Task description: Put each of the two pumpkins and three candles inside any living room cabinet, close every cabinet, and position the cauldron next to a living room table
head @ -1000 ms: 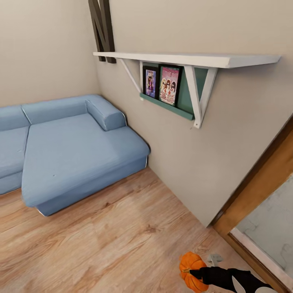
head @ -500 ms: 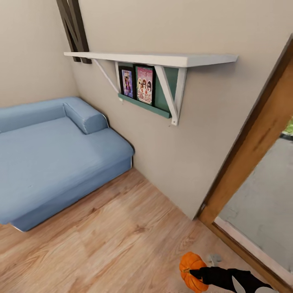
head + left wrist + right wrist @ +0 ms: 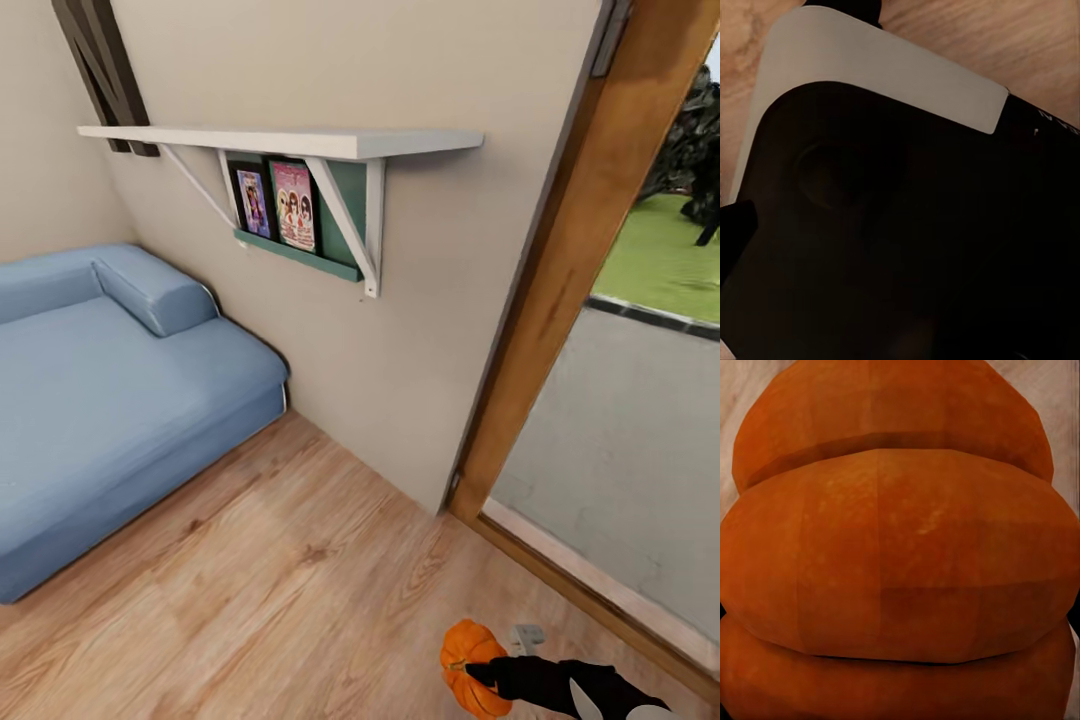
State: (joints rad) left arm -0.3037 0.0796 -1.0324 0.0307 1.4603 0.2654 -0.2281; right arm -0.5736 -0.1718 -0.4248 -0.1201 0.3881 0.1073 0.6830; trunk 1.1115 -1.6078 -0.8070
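Over on the left we see the blue sofa (image 3: 110,400), its chaise end running out onto the wooden floor (image 3: 280,600), one bolster cushion (image 3: 155,295) sitting up against the beige wall (image 3: 430,330). Above it, dark wall letters (image 3: 100,70) peek in at the top corner. Moving along, a white shelf (image 3: 290,142) on slanted brackets juts from the wall, and beneath it a green ledge (image 3: 300,255) props up two framed pictures (image 3: 275,205) side by side. Further right, a wooden door frame (image 3: 570,260) rises at a tilt, and past it we glimpse grey paving (image 3: 620,440) and a patch of green grass (image 3: 660,260) outdoors.

Down at the lower right edge, our right gripper (image 3: 478,672) reaches in on its black arm, and its jaws are clamped on one pumpkin (image 3: 470,665), carried low above the floor, close to the door threshold. From the right wrist camera the pumpkin (image 3: 900,555) swells right up to the lens, ribbed and bright orange.

The left wrist camera stares at a dark rounded body with a pale edge over wood; whether the left jaws are apart or together, we cannot tell.
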